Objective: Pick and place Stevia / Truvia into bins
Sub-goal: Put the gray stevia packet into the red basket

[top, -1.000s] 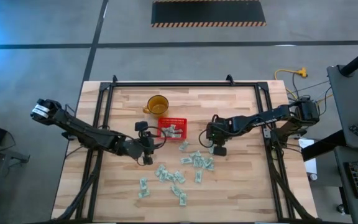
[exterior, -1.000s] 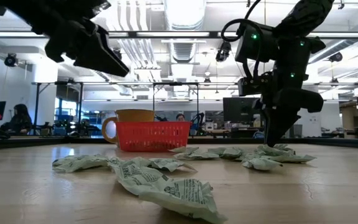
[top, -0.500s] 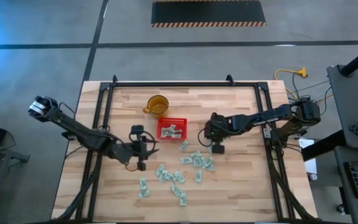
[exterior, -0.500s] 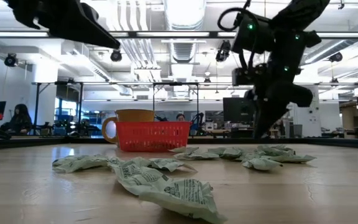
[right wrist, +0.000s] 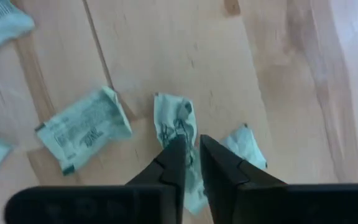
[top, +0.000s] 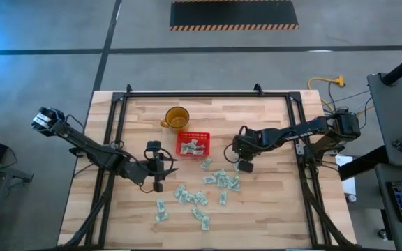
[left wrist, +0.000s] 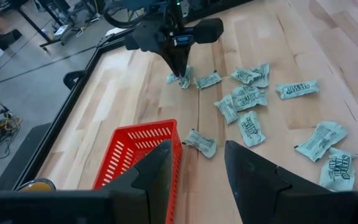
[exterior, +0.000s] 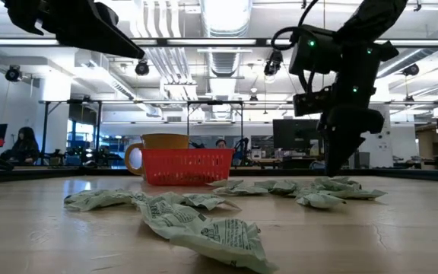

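Right tool (right wrist: 191,149) hangs over a Stevia sachet (right wrist: 176,127), fingers narrowly apart, gripping nothing. Left tool (left wrist: 194,165) hovers half open beside the red basket (left wrist: 138,155).

Bare table (top: 271,202) right of sachets (top: 218,180); basket (top: 192,144) and cup (top: 176,116) block behind.

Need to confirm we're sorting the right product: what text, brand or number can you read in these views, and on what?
Sachets: dark print on each, too small and blurred to read in any view; no brand legible.
Sachet under the right gripper: print blurred, unreadable.
Red basket: no text.
Yellow cup: no text.
Floor mat: hazard stripes only, no words.
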You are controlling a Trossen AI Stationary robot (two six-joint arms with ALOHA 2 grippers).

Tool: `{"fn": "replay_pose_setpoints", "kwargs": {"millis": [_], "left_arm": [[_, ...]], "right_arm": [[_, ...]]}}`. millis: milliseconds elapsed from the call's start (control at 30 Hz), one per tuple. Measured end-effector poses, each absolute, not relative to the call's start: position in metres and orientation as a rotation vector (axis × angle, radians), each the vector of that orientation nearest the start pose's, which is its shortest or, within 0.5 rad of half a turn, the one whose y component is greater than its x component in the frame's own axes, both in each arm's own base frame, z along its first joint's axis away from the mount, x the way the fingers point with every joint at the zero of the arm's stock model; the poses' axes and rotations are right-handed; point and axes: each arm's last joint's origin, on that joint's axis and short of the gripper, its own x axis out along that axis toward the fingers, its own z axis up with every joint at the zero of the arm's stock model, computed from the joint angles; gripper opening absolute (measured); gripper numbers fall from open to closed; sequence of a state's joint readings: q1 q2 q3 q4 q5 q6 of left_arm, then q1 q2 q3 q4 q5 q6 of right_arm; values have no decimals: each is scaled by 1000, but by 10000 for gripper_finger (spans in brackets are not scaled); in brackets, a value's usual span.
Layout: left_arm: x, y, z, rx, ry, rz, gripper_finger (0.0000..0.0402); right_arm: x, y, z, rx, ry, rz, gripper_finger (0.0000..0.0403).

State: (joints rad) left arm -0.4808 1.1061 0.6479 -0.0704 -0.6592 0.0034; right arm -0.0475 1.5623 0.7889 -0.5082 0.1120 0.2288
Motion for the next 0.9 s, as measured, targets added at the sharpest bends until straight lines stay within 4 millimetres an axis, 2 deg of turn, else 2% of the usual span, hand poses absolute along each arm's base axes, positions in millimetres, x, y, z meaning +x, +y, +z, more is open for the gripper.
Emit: {"fn": "replay_pose_setpoints", "kwargs": {"millis": [267,467,600,900], "left_arm": [[209,-89,239,290,448,173,132],[208,-88,236,294,454,173,132],[208,-88,235,296,458,173,132],[208,-88,234,297,460,173,132]], "right_arm": [[262,-15,140,156,1270,-280,104],[263,-15,132,128,1304,-261,115],[263,-15,133,103,1304,-238,100],[262,-15,136,47,1298,-192,14]]}}
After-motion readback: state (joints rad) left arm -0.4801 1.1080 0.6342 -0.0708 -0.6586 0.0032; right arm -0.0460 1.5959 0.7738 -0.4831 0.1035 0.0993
